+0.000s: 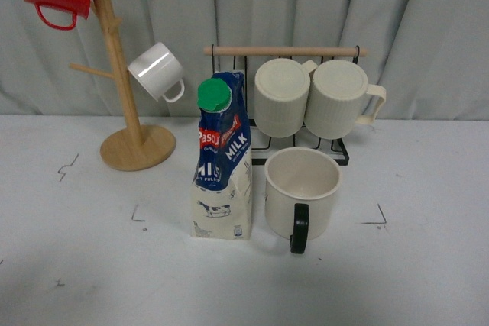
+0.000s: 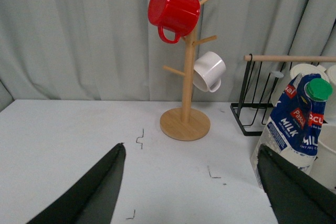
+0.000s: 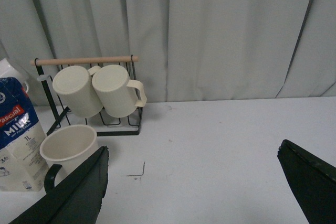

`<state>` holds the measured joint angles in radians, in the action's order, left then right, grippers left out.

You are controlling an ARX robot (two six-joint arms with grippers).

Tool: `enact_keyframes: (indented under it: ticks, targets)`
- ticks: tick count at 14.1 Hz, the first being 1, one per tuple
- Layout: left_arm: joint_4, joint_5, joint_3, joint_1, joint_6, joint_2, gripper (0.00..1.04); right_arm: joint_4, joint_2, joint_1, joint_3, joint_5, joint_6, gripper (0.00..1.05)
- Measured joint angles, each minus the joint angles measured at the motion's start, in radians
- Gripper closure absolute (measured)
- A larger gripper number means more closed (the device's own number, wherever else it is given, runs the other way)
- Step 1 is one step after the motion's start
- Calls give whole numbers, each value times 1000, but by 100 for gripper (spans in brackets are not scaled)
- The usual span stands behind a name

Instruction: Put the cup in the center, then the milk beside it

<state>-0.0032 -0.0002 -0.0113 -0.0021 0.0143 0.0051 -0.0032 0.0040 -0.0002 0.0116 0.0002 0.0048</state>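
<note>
Cup [image 1: 302, 192] upright in the middle of the counter [image 1: 428, 265], milk [image 1: 221, 162] just beside it, so both steps look done. Left fingers [image 2: 100, 187] and right fingers [image 3: 79, 192] spread wide, holding nothing. Next: only keep clear.

A pale grey-green curtain [image 1: 306, 5] hangs in soft vertical folds across the whole back of the scene, reaching down to the table's far edge. The table [image 1: 428, 265] itself is a plain white surface under even, flat light, marked here and there with small black corner ticks [image 1: 378, 219].
</note>
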Motion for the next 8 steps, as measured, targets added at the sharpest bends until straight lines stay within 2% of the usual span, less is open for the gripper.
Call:
enact_keyframes:
  ticks: [1, 2, 3, 8]
  targets:
    - [0, 0, 0, 0, 0, 0, 25, 0, 0, 0, 0, 0, 0, 6]
    - [0, 0, 0, 0, 0, 0, 11, 0, 0, 0, 0, 0, 0, 6]
    - [0, 0, 0, 0, -1, 0, 6, 0, 0, 0, 0, 0, 0, 6]
    - [0, 0, 0, 0, -1, 0, 7, 0, 0, 0, 0, 0, 0, 6]
